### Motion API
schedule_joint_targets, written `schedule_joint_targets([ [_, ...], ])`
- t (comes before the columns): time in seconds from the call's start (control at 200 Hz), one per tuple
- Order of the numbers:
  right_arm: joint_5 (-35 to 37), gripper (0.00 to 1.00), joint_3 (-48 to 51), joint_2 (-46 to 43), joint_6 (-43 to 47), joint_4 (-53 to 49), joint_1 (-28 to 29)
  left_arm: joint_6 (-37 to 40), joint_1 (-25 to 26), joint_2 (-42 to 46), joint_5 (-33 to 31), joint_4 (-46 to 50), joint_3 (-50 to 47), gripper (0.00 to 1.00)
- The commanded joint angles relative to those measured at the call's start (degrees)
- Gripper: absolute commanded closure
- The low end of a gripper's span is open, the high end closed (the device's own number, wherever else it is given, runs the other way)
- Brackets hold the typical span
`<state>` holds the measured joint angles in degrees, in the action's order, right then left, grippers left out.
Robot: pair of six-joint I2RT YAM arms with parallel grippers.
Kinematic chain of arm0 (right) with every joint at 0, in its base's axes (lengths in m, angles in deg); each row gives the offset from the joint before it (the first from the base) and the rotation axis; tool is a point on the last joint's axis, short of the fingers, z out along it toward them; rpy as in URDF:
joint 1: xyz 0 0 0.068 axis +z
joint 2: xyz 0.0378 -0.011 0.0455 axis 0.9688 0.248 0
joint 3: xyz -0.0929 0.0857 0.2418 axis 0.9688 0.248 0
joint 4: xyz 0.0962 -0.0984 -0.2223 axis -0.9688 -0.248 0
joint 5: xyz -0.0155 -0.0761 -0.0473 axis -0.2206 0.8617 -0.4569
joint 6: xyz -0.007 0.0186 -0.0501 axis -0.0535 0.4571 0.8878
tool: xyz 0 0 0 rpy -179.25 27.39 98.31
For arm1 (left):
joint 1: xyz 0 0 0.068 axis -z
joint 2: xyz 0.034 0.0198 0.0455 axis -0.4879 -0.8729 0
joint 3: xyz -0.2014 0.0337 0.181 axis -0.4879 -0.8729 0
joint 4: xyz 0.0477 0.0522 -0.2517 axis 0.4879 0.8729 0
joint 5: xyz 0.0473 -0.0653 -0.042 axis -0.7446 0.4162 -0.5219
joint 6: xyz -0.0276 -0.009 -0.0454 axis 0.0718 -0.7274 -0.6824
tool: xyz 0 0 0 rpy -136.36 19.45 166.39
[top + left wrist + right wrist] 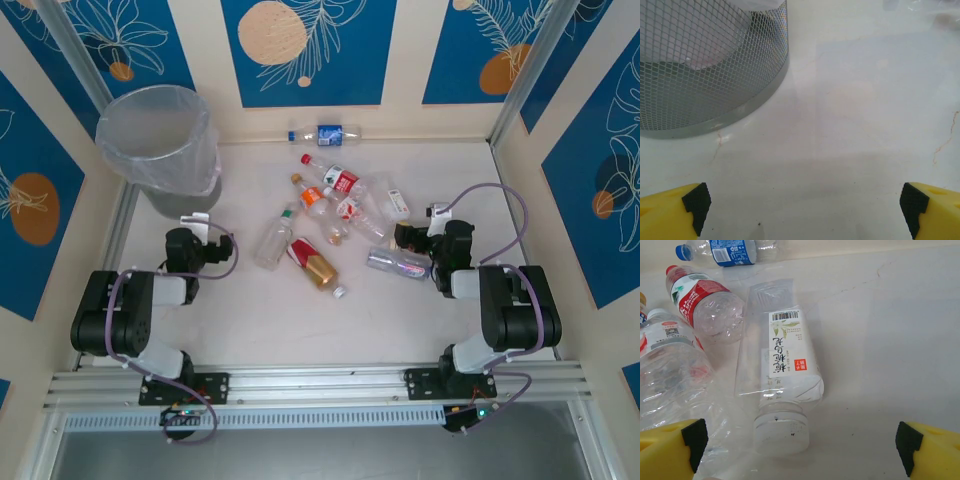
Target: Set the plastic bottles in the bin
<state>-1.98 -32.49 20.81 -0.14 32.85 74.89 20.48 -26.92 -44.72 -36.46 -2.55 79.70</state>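
Pale table: bottles, bin (bag-lined)

Enclosed lab test booth, aluminium rail, white table, blue leaf-print wall panels

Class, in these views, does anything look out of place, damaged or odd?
The plastic bottles lie scattered on the table, none visibly in the bin. The white-labelled bottle is squashed flat, and a blue-labelled bottle lies apart by the far wall.

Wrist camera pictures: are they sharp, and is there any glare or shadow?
Right wrist: the white-labelled bottle is sharp, its barcode legible, with bright glints on the clear plastic and a faint shadow on its right. Left wrist: the bin shows crisp mesh, the table is pale and evenly lit, with a soft shadow near the fingers.
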Motion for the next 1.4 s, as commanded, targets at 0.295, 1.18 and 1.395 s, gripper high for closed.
schedule_joint_targets([
  [0.295,0.84,0.01,-0.81,0.14,-0.02,0.35,0.23,0.72,0.44,0.01,1.25,-2.05,0.94,0.01],
  [1.18,-0.38,0.01,-0.99,-1.33,0.65,-1.17,0.38,1.25,0.44,2.69,2.17,1.17,1.64,0.01],
  [1.395,1.09,0.01,-2.92,-9.75,1.34,-10.76,1.31,0.53,1.39,12.61,-2.27,10.06,2.35,0.01],
])
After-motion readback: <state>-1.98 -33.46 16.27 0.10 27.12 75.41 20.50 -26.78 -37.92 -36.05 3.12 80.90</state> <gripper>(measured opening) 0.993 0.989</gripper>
